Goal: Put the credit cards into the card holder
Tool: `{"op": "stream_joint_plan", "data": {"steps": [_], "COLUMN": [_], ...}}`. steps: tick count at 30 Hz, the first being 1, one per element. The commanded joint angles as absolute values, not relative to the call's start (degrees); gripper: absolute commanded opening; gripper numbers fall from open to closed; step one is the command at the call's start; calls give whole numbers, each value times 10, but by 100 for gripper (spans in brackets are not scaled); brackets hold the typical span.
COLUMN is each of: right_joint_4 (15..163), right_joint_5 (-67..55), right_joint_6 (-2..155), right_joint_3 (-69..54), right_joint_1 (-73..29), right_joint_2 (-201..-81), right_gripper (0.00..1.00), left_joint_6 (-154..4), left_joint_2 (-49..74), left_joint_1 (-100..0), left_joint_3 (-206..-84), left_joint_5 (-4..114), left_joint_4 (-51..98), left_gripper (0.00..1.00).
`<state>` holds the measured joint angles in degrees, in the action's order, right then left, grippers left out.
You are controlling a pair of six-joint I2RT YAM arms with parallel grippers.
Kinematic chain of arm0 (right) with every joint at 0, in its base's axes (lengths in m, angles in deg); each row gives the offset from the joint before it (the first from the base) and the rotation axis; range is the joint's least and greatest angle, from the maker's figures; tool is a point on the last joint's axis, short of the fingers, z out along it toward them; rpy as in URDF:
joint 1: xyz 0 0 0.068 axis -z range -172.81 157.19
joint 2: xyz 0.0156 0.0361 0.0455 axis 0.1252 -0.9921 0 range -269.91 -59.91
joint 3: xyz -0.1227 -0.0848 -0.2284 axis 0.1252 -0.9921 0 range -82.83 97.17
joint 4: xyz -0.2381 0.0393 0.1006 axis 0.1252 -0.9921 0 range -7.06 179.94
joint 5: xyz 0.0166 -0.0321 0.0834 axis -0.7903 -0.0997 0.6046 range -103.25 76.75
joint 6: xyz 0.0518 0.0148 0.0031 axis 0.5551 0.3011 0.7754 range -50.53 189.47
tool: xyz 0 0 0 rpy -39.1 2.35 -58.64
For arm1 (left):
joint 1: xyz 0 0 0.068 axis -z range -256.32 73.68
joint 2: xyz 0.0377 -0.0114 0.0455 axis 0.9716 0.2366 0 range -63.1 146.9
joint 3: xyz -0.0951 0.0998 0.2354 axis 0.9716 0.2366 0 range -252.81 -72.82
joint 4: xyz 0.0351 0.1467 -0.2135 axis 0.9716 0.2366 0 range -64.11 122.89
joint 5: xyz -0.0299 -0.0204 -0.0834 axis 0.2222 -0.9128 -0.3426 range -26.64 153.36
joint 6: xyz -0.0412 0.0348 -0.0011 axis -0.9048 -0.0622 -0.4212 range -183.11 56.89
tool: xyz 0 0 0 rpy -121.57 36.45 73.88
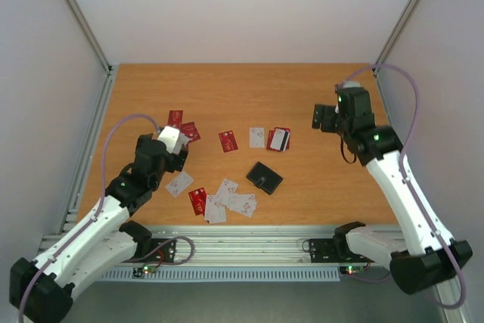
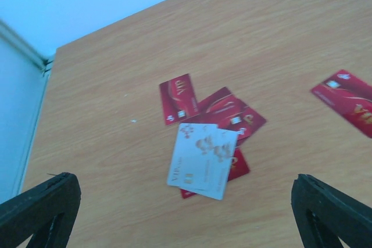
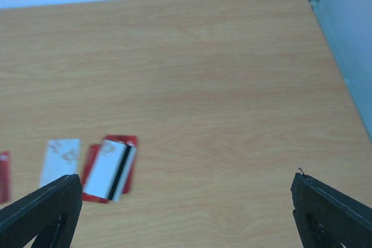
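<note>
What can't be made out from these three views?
- Top view: print on the credit cards, too small.
- Top view: card holder closed, inside hidden.
- Left wrist: red cards partly covered by the white card; another red card cut by right edge.
- Right wrist: striped card blurred.

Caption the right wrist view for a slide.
Open right claw over the table; striped card atop red cards lower left.
</note>
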<state>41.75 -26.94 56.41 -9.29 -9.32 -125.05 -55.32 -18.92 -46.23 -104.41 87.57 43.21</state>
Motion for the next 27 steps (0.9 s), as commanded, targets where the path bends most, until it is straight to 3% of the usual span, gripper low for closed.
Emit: {"op": "stream_joint_plan", "data": {"steps": [1, 7, 14, 20, 24, 27], "right_joint_4": [562, 636, 825, 1087, 1226, 1365], "right_joint_5": [-358, -336, -265, -189, -124, -82], "right_joint_6": [492, 457, 400, 421, 417, 431], "right_joint_3": [-237, -357, -515, -631, -643, -648], "right_joint_1": [-88, -82, -42, 44, 91, 104], "right_joint_2": [-1154, -1099, -1100, -1198, -1305, -1388], "right_gripper": [99, 99, 98, 99, 98, 99], "left_joint_6": [-543, -562, -542, -554, -581, -598], "left_joint_2": [-198, -176, -119, 8, 100, 131], "left_joint_1": [-524, -635, -664, -713, -751, -775], "left_joint_3": [-1006, -950, -875, -882, -897, -944], "left_joint_5": [856, 783, 770, 742, 713, 678], "left_joint_4": [329, 238, 76, -72, -180, -130], "left_gripper": [99, 99, 99, 99, 99, 99]}}
